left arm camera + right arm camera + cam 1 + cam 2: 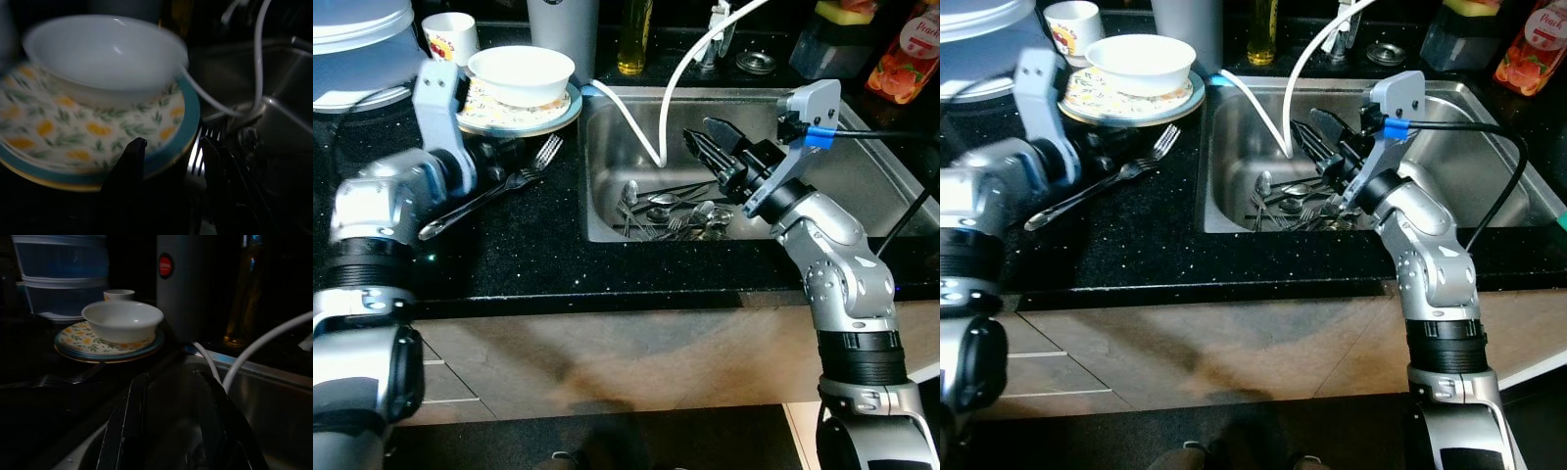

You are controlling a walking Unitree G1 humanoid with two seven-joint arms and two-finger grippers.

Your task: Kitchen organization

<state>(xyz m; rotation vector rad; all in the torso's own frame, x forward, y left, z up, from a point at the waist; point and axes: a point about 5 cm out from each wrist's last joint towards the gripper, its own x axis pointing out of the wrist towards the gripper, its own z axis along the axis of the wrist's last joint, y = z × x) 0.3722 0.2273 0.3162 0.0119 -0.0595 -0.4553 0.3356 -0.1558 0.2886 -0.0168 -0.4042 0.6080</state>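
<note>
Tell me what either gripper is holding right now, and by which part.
Nothing: the right gripper hangs open above the steel sink; the left gripper is open beside the flowered plate.

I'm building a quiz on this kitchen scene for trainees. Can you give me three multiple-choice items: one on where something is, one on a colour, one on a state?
1. Where does the white bowl sit?
A. In the sink
B. On the flowered plate
C. On the floor

2. What colour is the hose that hangs into the sink?
A. White
B. Red
C. Green

3. How does the right pincer stand?
A. Shut on a spoon
B. Shut on the hose
C. Open and empty, above the cutlery in the sink

Answers:
1 B: the bowl rests on the plate with yellow flowers, on the black counter left of the sink.
2 A: the hose curves down into the basin and is plainly white.
3 C: the right wrist view shows its two black fingers apart with nothing between them.
</note>
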